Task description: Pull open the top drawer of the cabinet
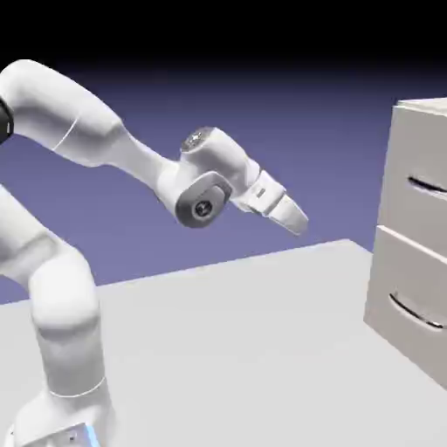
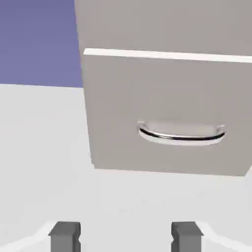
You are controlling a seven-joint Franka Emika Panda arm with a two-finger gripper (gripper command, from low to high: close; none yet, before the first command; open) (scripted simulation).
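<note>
So the white arm's two-finger gripper (image 1: 299,223) hangs in mid-air, angled down, well apart from the tall beige-grey cabinet (image 1: 397,262) at the exterior view's right. Its grey fingertips (image 2: 65,235) are spread wide, nothing between them. The top drawer (image 1: 419,175) with its thin curved dark handle (image 1: 428,186) sits flush, closed.

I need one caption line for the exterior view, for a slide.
White arm's open gripper hangs above the table, well short of the cabinet; top drawer is shut.
</note>
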